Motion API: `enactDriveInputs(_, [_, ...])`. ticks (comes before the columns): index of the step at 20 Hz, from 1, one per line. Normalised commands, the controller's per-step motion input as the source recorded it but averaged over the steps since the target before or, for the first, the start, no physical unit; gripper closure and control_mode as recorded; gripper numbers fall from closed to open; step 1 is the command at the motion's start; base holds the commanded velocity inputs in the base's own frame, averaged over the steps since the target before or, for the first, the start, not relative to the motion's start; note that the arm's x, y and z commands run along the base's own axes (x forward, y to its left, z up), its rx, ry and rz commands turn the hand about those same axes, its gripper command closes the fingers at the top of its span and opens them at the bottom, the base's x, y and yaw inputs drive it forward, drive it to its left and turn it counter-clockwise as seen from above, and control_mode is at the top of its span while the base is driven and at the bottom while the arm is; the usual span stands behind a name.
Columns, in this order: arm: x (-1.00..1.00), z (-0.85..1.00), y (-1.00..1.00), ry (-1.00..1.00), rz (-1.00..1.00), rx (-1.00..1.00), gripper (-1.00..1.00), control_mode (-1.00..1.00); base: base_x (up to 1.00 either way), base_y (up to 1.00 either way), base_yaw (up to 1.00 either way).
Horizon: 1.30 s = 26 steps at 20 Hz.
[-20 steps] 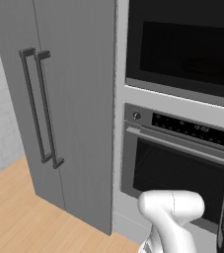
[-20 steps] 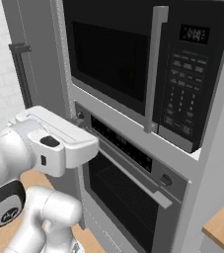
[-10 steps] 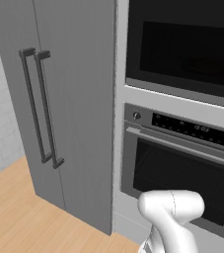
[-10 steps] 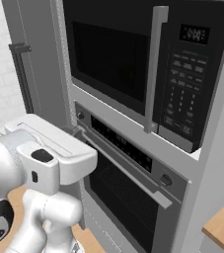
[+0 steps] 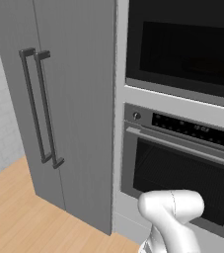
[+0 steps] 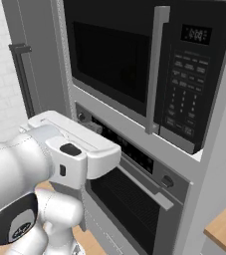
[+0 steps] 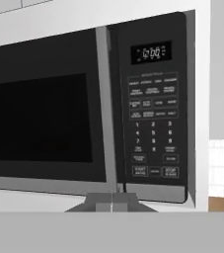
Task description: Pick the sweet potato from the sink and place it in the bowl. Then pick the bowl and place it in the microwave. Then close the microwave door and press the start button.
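Claw (image 7: pixel 112 201) clenched on nothing at the bottom middle of the hand view, just below the microwave door (image 7: pixel 44 118), which is shut; the microwave (image 6: pixel 149 69) sits upper middle, above the oven (image 6: pixel 129 199).

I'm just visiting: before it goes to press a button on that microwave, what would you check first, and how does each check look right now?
1. Microwave door closed: ok, it sits flush beside the vertical handle.
2. Control panel facing the hand camera: ok, the display and the rows of buttons show.
3. Claw shut for poking: ok, the tips sit together.
4. Claw aimed at the start button: not ok, it sits below the door's lower edge, left of the panel.
5. Bowl inside: cannot tell, the window is dark.
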Motion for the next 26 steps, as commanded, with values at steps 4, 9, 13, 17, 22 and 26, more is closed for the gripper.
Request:
enactDriveInputs(4, [0.37, 0.0, -0.02, 0.01, -0.16, -0.05, 1.0, -1.0, 0.0, 0.0, 0.0])
enactDriveInputs(9, [0.31, -0.17, -0.15, 0.09, -0.15, -0.03, 1.0, -1.0, 0.0, 0.0, 0.0])
enactDriveInputs(13, [0.17, -0.05, -0.19, 0.01, -0.02, 0.0, 1.0, -1.0, 0.0, 0.0, 0.0])
enactDriveInputs(17, [0.22, -0.01, -0.18, -0.01, 0.0, 0.0, 1.0, -1.0, 0.0, 0.0, 0.0])
enactDriveInputs(22, [0.39, 0.0, -0.19, -0.01, 0.0, 0.0, 1.0, -1.0, 0.0, 0.0, 0.0])
enactDriveInputs(26, [0.39, 0.0, -0.29, -0.01, 0.0, 0.0, 1.0, -1.0, 0.0, 0.0, 0.0])
